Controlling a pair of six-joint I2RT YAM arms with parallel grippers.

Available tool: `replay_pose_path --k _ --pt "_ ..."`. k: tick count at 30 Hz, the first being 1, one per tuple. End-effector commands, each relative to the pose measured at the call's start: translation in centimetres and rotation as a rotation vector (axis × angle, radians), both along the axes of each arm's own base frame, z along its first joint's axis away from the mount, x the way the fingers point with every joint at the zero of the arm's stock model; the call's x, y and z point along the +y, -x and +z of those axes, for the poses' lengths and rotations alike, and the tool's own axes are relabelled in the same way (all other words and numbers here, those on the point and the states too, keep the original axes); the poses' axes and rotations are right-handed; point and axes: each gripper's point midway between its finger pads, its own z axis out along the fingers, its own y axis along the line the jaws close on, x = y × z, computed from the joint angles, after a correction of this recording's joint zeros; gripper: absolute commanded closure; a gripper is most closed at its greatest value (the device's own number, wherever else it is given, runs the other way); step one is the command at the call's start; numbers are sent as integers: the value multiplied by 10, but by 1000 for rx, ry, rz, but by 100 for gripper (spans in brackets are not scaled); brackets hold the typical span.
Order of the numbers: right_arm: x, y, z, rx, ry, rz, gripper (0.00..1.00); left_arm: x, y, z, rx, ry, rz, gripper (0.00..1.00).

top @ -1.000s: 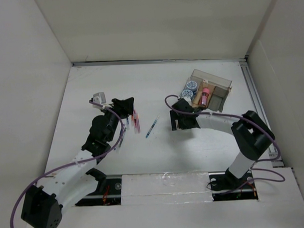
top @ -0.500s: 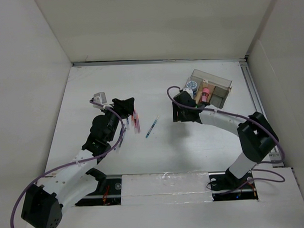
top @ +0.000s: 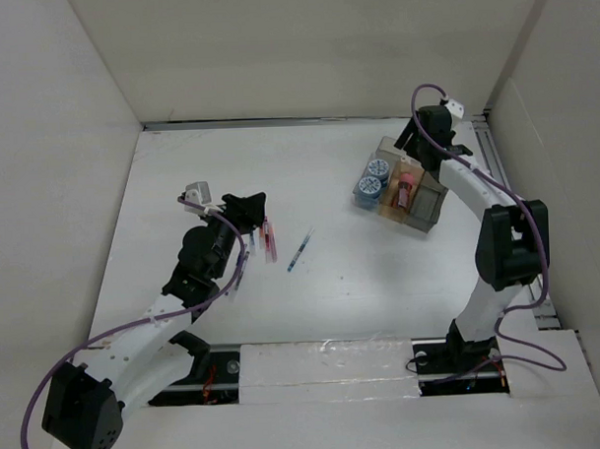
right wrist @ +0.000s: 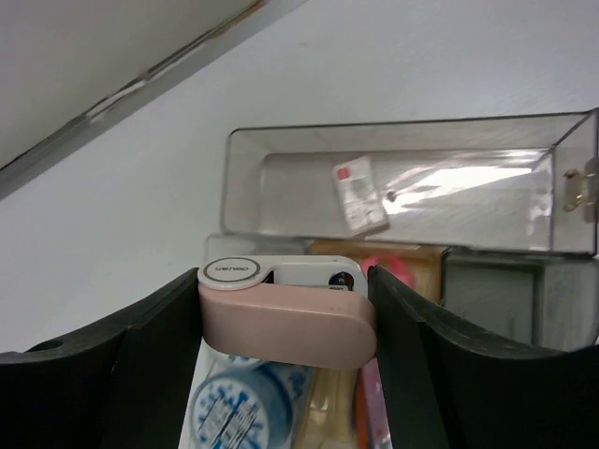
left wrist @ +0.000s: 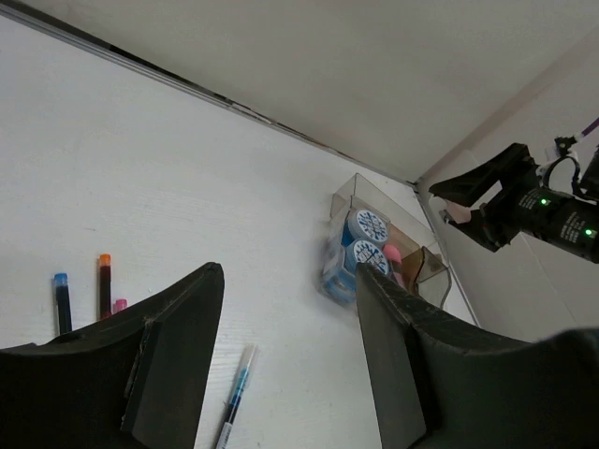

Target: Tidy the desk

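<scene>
The white desk (top: 332,292) holds a clear organizer box (top: 422,196) at the back right, with two blue tape rolls (top: 373,178) and pink items inside. My right gripper (top: 414,147) hangs over the box's far side, shut on a small pink and white stapler (right wrist: 290,318); below it I see the box's long far compartment (right wrist: 421,187). My left gripper (top: 255,211) is open and empty above a cluster of pens (top: 268,240). A blue pen (top: 300,250) lies alone to their right and also shows in the left wrist view (left wrist: 234,398).
Pale upright walls close in the desk on the left, back and right. A silvery strip (top: 506,207) runs along the right edge. A pale, taped-over panel fills the near edge between the arm bases.
My right arm has swung from the desk surface left of the organizer up and back to the box's far side. The left arm has not moved.
</scene>
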Motion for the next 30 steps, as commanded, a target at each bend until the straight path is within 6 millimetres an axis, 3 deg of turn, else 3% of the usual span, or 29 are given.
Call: replay_pose_path --k 1,2,5,8,15,24,27,30 --pt "-22 -24 3 -31 -42 -53 39 1 0 18 -53 22 3 46" --pt "-36 -31 -1 -24 -45 -77 39 1 0 17 -52 21 3 46" --pt "-52 -38 -8 -8 -47 -99 38 0 -1 16 -47 18 0 46" --pt "-57 -40 -17 19 -38 -100 38 0 -1 16 -47 18 0 46" --pt "-63 -45 -31 50 -20 -105 36 0 0 16 -48 20 0 46" --pt "-65 -45 -45 90 8 -99 20 1 1 19 -55 23 -2 46" --pt "-64 -42 -44 88 3 -95 16 2 1 18 -54 24 3 46" --pt "-57 -35 -28 52 2 -80 16 3 2 21 -60 31 4 46"
